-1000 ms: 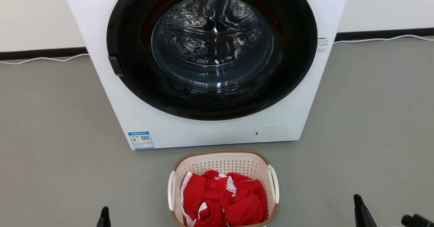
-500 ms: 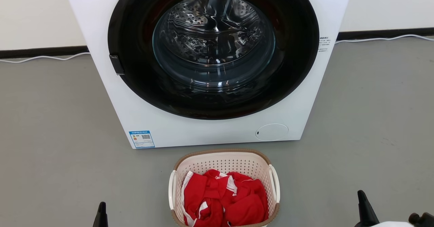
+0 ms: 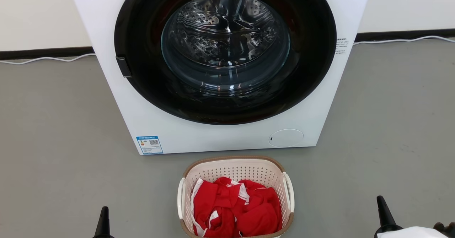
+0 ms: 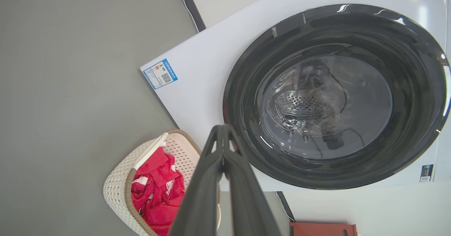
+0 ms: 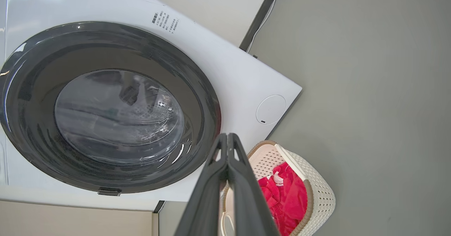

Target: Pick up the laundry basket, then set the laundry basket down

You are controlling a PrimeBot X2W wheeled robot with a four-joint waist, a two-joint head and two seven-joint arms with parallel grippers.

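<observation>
Cream laundry basket sits on the floor before the washing machine; left gripper and right gripper flank it, fingers pressed together.

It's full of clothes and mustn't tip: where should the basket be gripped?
Likely the white side handles of the basket: left gripper on the left handle, right gripper on the right handle, each from its side. They jut out on opposite sides.
</observation>
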